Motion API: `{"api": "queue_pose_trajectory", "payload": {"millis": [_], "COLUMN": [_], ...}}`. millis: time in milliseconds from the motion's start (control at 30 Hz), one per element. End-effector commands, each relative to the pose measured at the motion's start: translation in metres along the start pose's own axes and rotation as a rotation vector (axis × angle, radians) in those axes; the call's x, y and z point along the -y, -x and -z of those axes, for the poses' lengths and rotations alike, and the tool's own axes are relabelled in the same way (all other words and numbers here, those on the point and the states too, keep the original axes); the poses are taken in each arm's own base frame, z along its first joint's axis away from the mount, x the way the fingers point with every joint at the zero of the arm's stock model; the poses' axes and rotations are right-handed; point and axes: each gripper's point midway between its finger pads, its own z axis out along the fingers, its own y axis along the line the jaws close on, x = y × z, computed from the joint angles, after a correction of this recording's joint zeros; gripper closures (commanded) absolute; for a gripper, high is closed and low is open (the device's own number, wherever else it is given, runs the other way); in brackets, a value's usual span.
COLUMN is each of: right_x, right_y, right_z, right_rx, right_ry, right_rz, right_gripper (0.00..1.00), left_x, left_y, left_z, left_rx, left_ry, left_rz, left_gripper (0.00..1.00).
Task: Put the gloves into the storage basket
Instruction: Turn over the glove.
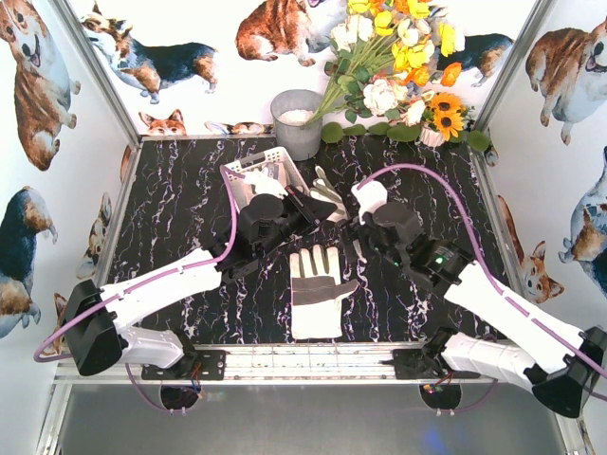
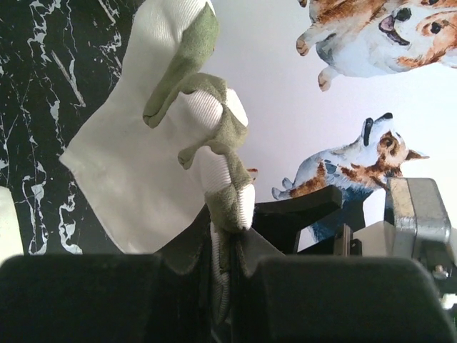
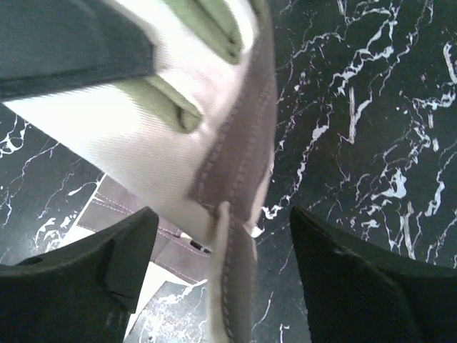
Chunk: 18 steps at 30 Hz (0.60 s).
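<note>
The left pincer (image 2: 230,250) is clamped on a glove (image 2: 143,164) and holds it aloft. The right pincer (image 3: 221,236), just beside it, gapes apart. The storage basket (image 1: 258,169) sits just beyond the left pincer, and a second glove (image 1: 316,284) lies nearer the bases. This looks like the carrying step; next, swing over the basket and let go.

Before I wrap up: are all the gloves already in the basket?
No, one glove lies flat on the table, outside the storage basket.
</note>
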Motion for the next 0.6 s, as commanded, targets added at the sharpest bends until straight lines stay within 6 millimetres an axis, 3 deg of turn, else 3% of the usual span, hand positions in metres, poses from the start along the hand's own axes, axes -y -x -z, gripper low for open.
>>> {"api": "queue_pose_trajectory", "payload": {"millis": [0,67,167,267,300,400,500,567], "right_x": [-0.011,-0.014,-0.011,-0.007,-0.006,-0.003,0.003,0.006], "right_y": [0.024,0.022,0.020,0.023,0.023,0.018,0.003,-0.007], "right_z": [-0.006,-0.008,-0.009,-0.006,-0.004,-0.002,-0.004,-0.005], "right_rx": [0.112,0.119,0.121,0.139,0.145,0.149,0.089,0.019], "right_ry": [-0.015,-0.021,-0.042,-0.068,-0.068,-0.080,-0.080,-0.045], "right_rz": [-0.009,-0.026,-0.066,-0.111,-0.120,-0.150,-0.191,-0.232], "right_gripper": [0.29,0.49,0.96,1.00,1.00,1.00,1.00,1.00], "left_x": [0.024,0.025,0.029,0.031,0.032,0.038,0.045,0.040], "left_y": [0.007,0.008,0.008,0.010,0.013,0.023,0.033,0.039], "left_z": [0.002,0.003,0.004,0.007,0.009,0.016,0.020,0.027], "left_rx": [0.010,0.012,0.007,0.006,0.011,0.013,-0.056,-0.087], "left_ry": [-0.063,-0.067,-0.075,-0.079,-0.080,-0.089,-0.094,-0.061], "left_rz": [0.014,0.013,0.000,-0.050,-0.074,-0.144,-0.232,-0.301], "left_gripper": [1.00,1.00,1.00,1.00,0.93,0.54,0.36,0.28]}}
